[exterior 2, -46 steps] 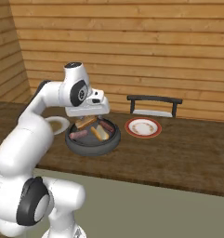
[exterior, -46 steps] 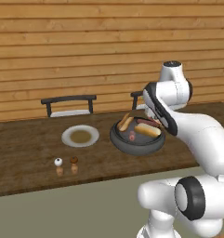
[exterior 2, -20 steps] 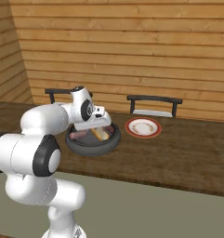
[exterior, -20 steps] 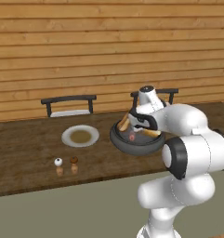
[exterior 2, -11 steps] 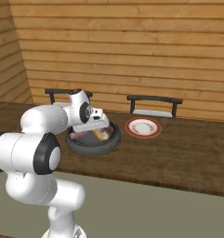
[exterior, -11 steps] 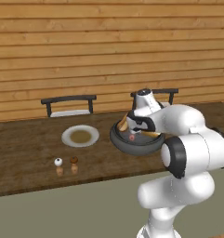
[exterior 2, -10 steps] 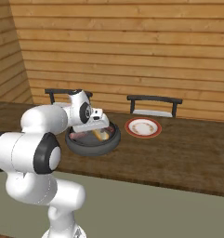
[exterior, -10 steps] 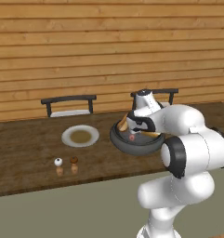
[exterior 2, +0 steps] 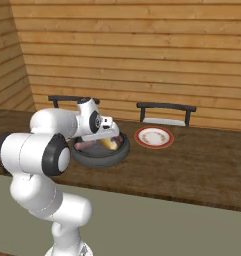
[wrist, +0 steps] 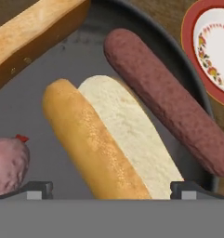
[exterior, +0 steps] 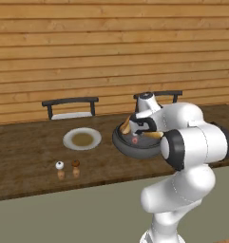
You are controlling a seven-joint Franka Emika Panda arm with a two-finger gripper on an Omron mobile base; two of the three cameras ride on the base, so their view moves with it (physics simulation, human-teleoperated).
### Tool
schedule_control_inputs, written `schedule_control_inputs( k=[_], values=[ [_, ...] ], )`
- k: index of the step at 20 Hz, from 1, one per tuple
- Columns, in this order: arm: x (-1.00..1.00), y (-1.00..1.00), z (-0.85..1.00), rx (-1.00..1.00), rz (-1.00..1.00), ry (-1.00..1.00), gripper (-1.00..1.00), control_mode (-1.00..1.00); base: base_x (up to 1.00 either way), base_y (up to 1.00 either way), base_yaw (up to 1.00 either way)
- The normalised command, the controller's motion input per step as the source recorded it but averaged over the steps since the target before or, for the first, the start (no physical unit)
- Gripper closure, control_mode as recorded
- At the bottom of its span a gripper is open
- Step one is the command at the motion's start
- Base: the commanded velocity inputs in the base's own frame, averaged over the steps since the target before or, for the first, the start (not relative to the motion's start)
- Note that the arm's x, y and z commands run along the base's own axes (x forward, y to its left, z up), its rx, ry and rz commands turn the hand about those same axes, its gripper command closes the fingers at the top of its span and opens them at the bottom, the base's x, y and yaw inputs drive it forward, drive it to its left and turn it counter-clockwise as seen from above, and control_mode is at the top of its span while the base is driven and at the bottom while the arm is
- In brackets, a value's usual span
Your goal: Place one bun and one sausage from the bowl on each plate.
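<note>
While tool [wrist: 111, 188] gapes unladen over bowl [exterior: 121, 142] | dark wood counter [exterior: 30, 156] | plank wall [exterior: 87, 47]

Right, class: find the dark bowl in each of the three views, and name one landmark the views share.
Left base view: the bowl sits right of centre, partly behind the arm.
Right base view: left of centre, below the arm's hand.
Hand view: its grey floor lies under the food.
Shared landmark: the opened bun lying in the bowl.

Buns [wrist: 108, 144], sausages [wrist: 167, 100] in bowl [exterior: 123, 143]
</note>
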Motion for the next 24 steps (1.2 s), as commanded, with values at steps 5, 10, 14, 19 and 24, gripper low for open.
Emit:
schedule_control_inputs(
  k=[5,10,14,19,24],
  values=[
    [0.13,-0.04,-0.10,0.00,0.01,-0.03,-1.00,-1.00,0.00,0.00,0.00],
    [0.00,0.00,0.00,0.00,0.00,0.00,-1.00,-1.00,0.00,0.00,0.00],
    [0.00,0.00,0.00,0.00,0.00,0.00,1.00,-1.00,0.00,0.00,0.00],
    [0.00,0.00,0.00,0.00,0.00,0.00,1.00,-1.00,0.00,0.00,0.00],
    [-0.12,0.00,0.11,0.00,0.00,-0.01,1.00,-1.00,0.00,0.00,0.00]
  ],
)
